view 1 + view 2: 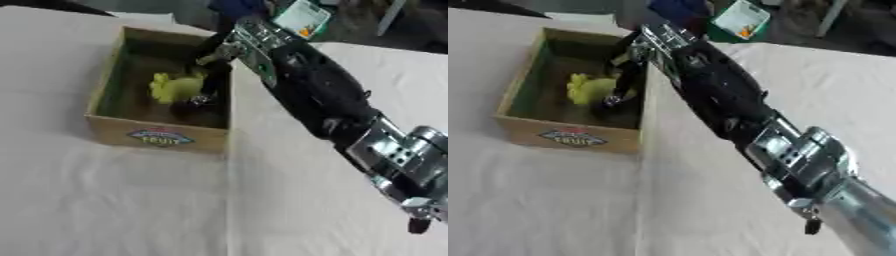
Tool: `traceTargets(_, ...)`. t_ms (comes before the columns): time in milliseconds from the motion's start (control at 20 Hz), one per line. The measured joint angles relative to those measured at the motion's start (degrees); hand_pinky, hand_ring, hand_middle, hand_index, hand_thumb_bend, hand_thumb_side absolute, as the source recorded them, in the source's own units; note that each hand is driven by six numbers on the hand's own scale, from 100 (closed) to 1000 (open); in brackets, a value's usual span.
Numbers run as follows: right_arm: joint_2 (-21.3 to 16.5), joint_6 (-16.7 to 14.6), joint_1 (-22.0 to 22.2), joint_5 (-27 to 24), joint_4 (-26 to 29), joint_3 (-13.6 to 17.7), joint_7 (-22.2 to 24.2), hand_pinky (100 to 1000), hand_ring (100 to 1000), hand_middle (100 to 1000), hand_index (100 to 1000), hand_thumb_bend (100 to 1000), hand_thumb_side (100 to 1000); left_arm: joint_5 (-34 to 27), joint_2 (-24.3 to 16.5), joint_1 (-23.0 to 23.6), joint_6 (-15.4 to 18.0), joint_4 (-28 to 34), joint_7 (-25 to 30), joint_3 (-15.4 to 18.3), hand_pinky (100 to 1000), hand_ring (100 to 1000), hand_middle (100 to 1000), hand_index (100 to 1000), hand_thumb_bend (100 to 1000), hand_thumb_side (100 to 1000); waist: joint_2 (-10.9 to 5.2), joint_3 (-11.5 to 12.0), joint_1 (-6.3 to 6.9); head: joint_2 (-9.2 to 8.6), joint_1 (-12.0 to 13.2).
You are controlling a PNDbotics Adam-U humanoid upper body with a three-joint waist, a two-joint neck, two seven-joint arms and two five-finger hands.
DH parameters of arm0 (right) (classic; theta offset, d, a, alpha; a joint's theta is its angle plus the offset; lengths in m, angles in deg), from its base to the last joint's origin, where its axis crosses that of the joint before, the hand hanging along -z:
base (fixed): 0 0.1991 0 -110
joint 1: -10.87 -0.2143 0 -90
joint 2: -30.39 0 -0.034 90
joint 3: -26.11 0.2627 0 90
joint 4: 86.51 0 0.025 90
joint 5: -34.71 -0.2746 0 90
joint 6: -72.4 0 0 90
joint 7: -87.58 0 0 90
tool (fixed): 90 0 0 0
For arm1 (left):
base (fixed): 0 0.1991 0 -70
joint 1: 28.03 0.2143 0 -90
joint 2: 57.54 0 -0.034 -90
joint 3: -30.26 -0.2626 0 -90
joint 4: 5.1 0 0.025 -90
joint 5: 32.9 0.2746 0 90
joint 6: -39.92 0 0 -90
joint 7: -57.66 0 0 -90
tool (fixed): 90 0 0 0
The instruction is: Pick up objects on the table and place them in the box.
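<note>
A cardboard box (157, 136) with a colourful label on its front wall stands on the white-covered table at the upper left. Inside it a yellow object (175, 87) lies on the box floor. My right arm (319, 92) comes in from the lower right and reaches over the box's right wall. My right hand (213, 75) hangs inside the box, fingers slanting down just right of the yellow object, touching or nearly touching it. The fingers look straight, not curled round it. My left hand shows in neither view.
Beyond the table's far edge sit a white and green packet (303, 18) with an orange mark and something blue (236, 7). White cloth (114, 200) covers the table in front of and to the right of the box.
</note>
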Motion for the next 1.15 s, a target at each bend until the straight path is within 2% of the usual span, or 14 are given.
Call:
traceTargets(150, -0.89, 0.38, -0.07, -0.61, 2.02, 0.28, 0.13, 998, 1000, 975, 1000, 433, 991, 0.02, 0.0, 0.0, -0.05, 0.0, -0.07, 0.01, 496, 502, 528, 691, 100, 608, 0.0, -0.17, 0.03, 0.0, 0.04)
traceTargets(450, -5.82, 0.66, -0.35, -4.27, 8.39, 0.13, 0.4, 989, 995, 963, 1000, 369, 1000, 0.09, 0.0, 0.06, -0.14, 0.0, -0.25, 0.02, 497, 502, 528, 690, 100, 607, -0.01, -0.72, 0.21, 0.01, 0.36)
traceTargets(500, -6.83, 0.42, -0.3, -4.97, 9.58, -0.05, 0.29, 982, 987, 957, 1000, 317, 1000, 0.1, 0.0, 0.08, -0.15, 0.0, -0.27, 0.03, 497, 502, 528, 690, 100, 607, -0.02, -0.85, 0.36, 0.01, 0.48)
traceTargets(550, -7.84, 0.05, -0.11, -5.66, 10.83, -0.09, -0.03, 982, 987, 957, 1000, 317, 1000, 0.11, 0.0, 0.11, -0.14, 0.0, -0.29, 0.03, 497, 502, 528, 690, 100, 607, -0.02, -0.94, 0.48, 0.01, 0.58)
traceTargets(600, -8.87, -0.36, 0.31, -6.47, 12.09, -0.07, -0.44, 973, 977, 950, 1000, 274, 1000, 0.11, 0.0, 0.15, -0.11, 0.0, -0.33, 0.04, 497, 502, 528, 690, 100, 607, -0.03, -1.01, 0.56, 0.01, 0.61)
traceTargets(700, -10.61, -1.14, 1.5, -8.3, 15.1, 0.47, -1.49, 954, 958, 935, 995, 100, 1000, 0.12, 0.0, 0.26, -0.02, 0.0, -0.42, 0.05, 497, 502, 527, 690, 100, 606, -0.04, -1.15, 0.74, 0.01, 0.79)
traceTargets(750, -11.89, -0.93, 2.83, -10.01, 18.3, 0.88, -2.08, 949, 953, 932, 992, 100, 1000, 0.13, 0.0, 0.32, 0.05, 0.0, -0.49, 0.07, 497, 502, 527, 689, 100, 605, -0.04, -1.22, 0.8, 0.01, 0.95)
traceTargets(850, -15.47, 1.36, 6.47, -14.76, 27.61, 1.65, -2.73, 928, 931, 915, 971, 100, 1000, 0.23, 0.02, 0.38, 0.11, 0.0, -0.57, 0.21, 496, 501, 525, 687, 100, 603, -0.04, -1.32, 0.91, 0.01, 1.22)
traceTargets(1000, -20.79, 7.5, 11.56, -21.55, 42.25, 3.67, -4.03, 910, 883, 878, 918, 100, 1000, 0.28, 0.04, 0.39, 0.16, 0.0, -0.89, 0.37, 496, 500, 525, 686, 100, 603, -0.03, -1.57, 1.17, 0.01, 1.62)
traceTargets(1150, -25.33, 13.86, 18.23, -26.48, 54.22, 7.4, -9.17, 878, 839, 851, 883, 100, 1000, 0.3, 0.12, 0.39, 0.33, 0.0, -1.23, 0.4, 496, 500, 525, 685, 100, 601, 0.14, -1.79, 1.47, 0.0, 2.05)
